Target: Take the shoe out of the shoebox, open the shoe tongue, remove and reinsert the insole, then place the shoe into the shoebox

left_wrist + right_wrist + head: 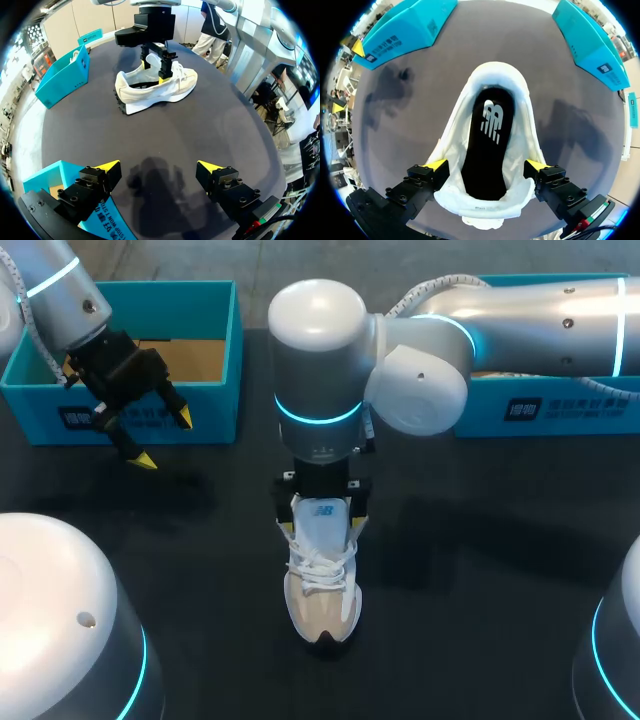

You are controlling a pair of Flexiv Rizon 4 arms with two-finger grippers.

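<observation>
Dark tabletop — matte, near black, plain and even from side to side, filling most of the head view. Soft, blurred shadows lying on it in patches: one toward the left side of the head view, another, broader and fainter, right of the middle. Same dark surface spread wide in the left wrist view, again marked with a dim patch of shadow. Same again in the right wrist view — two darker smudges of shadow well apart on it.
</observation>
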